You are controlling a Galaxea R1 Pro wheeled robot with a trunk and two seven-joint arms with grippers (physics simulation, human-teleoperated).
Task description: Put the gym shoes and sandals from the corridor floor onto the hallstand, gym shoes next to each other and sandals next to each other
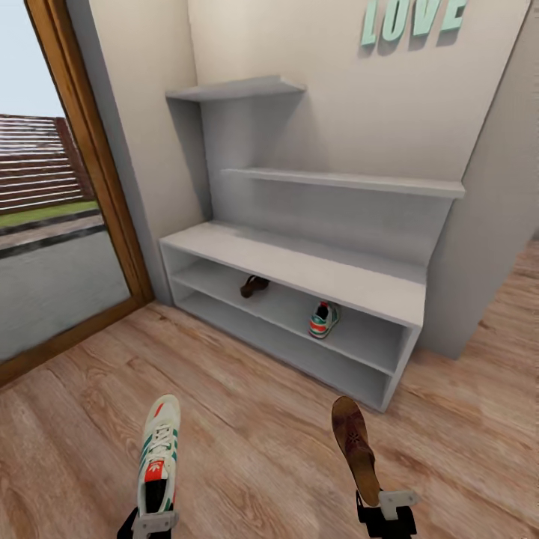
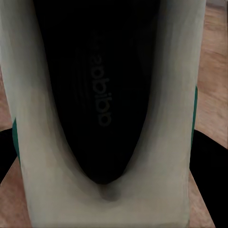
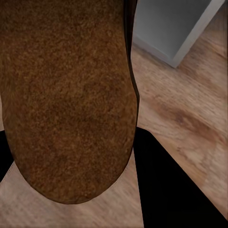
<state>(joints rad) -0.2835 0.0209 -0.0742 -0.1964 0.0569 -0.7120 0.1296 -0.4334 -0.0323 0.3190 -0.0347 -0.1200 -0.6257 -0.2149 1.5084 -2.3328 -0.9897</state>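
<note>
— What do your grippers hold?
— My left gripper (image 1: 153,522) clamps a white sneaker (image 1: 158,457) with "adidas" inside; my right gripper (image 1: 388,510) clamps a flat, grainy brown sandal (image 1: 354,445).
— And the rack (image 1: 299,263)?
— It is smooth grey; its shelf carries another sandal (image 1: 254,285) and sneaker (image 1: 323,320). "LOVE" (image 1: 413,18) hangs above.

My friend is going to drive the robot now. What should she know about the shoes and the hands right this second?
Left gripper: shut on a gym shoe, held by its heel, toe pointing toward the rack.
Right gripper: shut on a sandal, held the same way.
Hallstand: straight ahead. On its upper open shelf sit the other sandal, toward the left, and the other gym shoe, toward the right, well apart.
Done: one of each pair is on the rack.
Left: shelve the held gym shoe beside its mate and the held sandal beside its mate.
</note>
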